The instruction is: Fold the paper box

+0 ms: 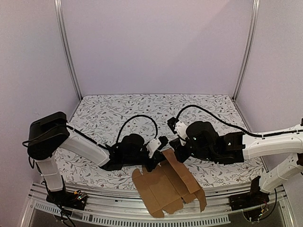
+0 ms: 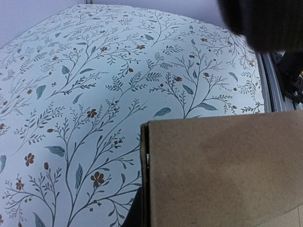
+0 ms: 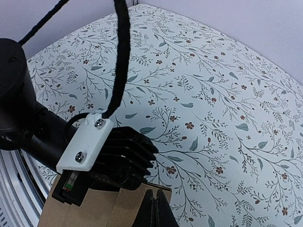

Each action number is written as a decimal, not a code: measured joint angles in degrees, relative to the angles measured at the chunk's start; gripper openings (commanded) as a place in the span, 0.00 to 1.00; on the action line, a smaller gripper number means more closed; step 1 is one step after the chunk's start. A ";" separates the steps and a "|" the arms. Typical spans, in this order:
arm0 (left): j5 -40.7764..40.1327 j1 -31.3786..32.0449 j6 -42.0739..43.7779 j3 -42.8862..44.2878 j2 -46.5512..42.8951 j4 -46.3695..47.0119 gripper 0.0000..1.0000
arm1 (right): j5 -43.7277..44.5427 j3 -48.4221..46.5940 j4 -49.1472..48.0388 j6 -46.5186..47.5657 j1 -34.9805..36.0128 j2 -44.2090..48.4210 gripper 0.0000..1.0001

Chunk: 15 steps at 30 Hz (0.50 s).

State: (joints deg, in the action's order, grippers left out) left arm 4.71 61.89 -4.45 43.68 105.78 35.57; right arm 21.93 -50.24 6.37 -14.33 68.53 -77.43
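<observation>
The paper box [image 1: 168, 187] is a partly folded die-cut sheet of brown card, with the long side panel on the right bent up along its crease. It lies at the lower centre of the overhead frame, with its near flaps hanging past the front rim of the floral worktop [image 1: 142, 106] and its far end tipped up between the two arms. The left fingers [image 1: 161, 152] meet that raised end from the left. In the left wrist view a card panel fills the lower right of the frame and hides them, so I cannot tell whether they are wide, narrow or gripping. The right fingers [image 3: 157, 213] show at the bottom edge of the right wrist view as a dark pair drawn almost together. The card's rim lies right at them, but whether they actually pinch it cannot be made out. The sheet looks light and thin, stiff across its panels but ready to hinge along the scored creases, and smooth enough to skate on the worktop if pushed flat. It should be taken by an edge or flap near a crease and pinched lightly, since a hard squeeze or a twist away from a score would likely dent or buckle it. The overhanging half could also tip off the front rim if let go.
</observation>
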 measured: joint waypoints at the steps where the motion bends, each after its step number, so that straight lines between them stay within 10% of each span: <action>1: -0.11 0.11 0.07 0.20 0.13 -0.15 0.00 | -0.57 0.44 -1.07 -0.85 -0.57 -0.90 0.00; 15: -4.59 1.57 0.24 0.46 1.53 -0.72 0.00 | -6.95 4.68 -13.49 -8.39 -3.13 -8.37 0.00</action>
State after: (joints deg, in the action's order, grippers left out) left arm 0.12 63.46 -4.21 44.14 107.31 34.85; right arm 14.98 -45.56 -7.11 -22.72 65.41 -85.80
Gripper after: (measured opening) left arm 0.021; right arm 0.003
